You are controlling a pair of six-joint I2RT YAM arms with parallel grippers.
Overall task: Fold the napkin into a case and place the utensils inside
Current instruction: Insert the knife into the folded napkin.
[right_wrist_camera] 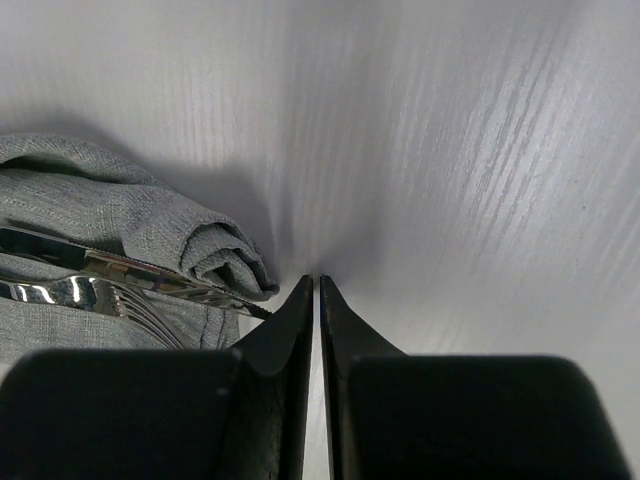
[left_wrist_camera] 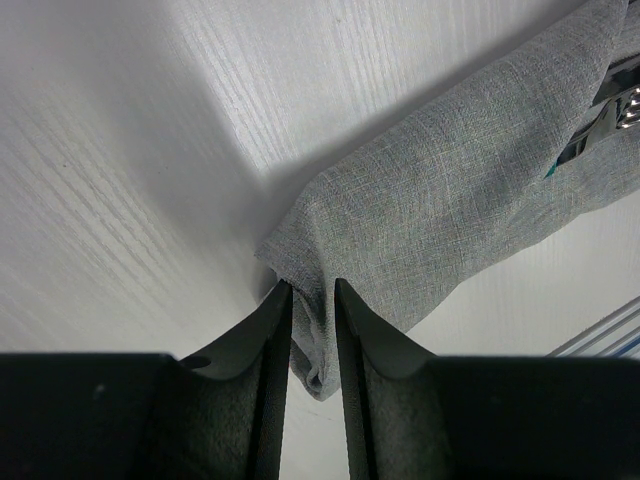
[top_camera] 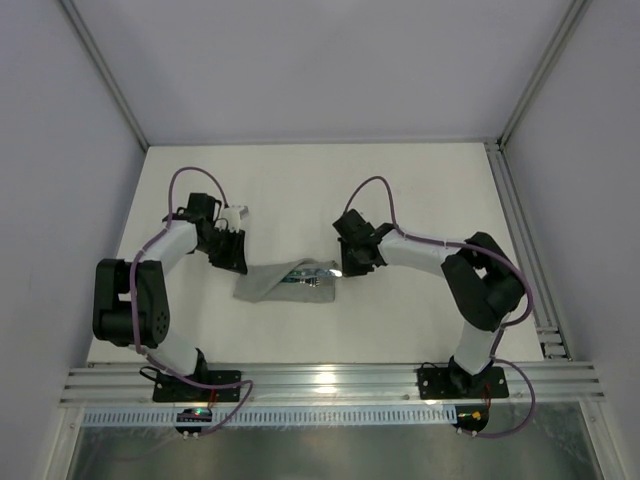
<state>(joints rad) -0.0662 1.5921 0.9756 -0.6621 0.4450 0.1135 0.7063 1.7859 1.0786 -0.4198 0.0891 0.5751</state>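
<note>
Pinching the napkin [left_wrist_camera: 450, 190], my left gripper [left_wrist_camera: 312, 290] was closed on a bunched fold at the cloth's left end, with grey fabric filling the narrow gap between its two fingers. A dark shadow lay on the counter [top_camera: 300, 190] under that end. The napkin was folded over itself into a long, rumpled strip lying between my two arms. The utensils [right_wrist_camera: 100, 275] sat inside the fold at the right end. Their silver ends showed side by side in the opening, and a sliver of teal was visible deeper in from the left wrist view. My right gripper [right_wrist_camera: 318, 282] was shut with nothing between its fingers. Its tips pointed down at the counter just beside the napkin's right end and clear of the cloth; whether they touched the surface I could not tell. Seen from above, the grippers flanked the strip, one at each end.
</note>
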